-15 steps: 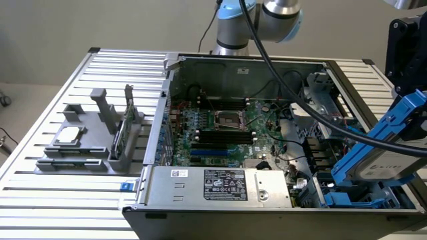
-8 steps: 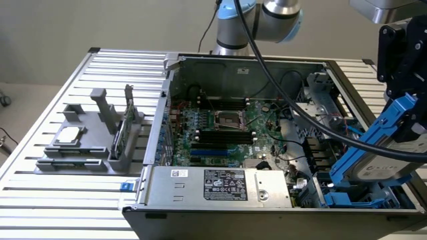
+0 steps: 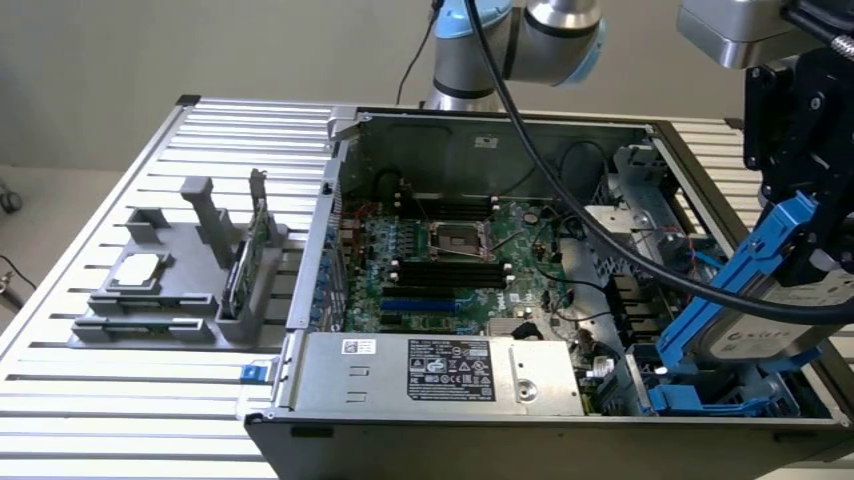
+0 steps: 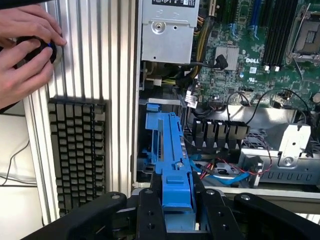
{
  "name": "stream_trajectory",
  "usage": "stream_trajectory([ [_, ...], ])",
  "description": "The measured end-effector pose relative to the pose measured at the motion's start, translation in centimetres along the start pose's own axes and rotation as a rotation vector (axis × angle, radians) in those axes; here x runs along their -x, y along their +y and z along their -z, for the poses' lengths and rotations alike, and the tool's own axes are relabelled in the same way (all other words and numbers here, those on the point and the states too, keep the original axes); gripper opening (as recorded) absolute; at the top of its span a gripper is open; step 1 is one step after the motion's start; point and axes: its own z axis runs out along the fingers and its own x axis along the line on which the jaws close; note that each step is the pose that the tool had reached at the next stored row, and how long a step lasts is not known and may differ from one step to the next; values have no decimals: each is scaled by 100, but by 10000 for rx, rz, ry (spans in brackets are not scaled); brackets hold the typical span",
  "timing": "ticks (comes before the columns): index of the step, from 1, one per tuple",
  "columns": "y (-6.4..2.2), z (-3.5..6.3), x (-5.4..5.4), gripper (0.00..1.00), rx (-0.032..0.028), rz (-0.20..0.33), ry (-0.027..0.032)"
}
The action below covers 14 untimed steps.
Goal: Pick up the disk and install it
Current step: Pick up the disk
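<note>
The disk (image 3: 777, 322), a silver-grey hard drive in bright blue carrier rails, hangs tilted over the open computer case (image 3: 400, 130), at the end on the exterior view's right. My black gripper (image 3: 809, 262) is shut on its upper part from above. In the wrist view the disk's blue rail (image 4: 175, 165) runs edge-on between my two black fingers (image 4: 150, 217), and my gripper (image 4: 177, 212) clamps it from both sides. Below the disk lies a blue drive bay (image 3: 694, 395) inside the case.
The motherboard (image 3: 447, 265) and the grey power supply (image 3: 441, 370) fill the case. A grey fixture (image 3: 174, 290) holding a small chip and a green card stands on the slatted table (image 3: 120, 400). A person's hands (image 4: 25, 50) rest beside a keyboard (image 4: 77, 150).
</note>
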Motion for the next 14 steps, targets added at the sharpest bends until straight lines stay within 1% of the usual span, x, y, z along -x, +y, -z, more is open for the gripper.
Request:
stream_trajectory([
  [2,17,-24,5,33,-28,-17,18],
  [6,46,-59,21,33,-50,-96,52],
  [14,71,-117,59,33,-102,-321,117],
])
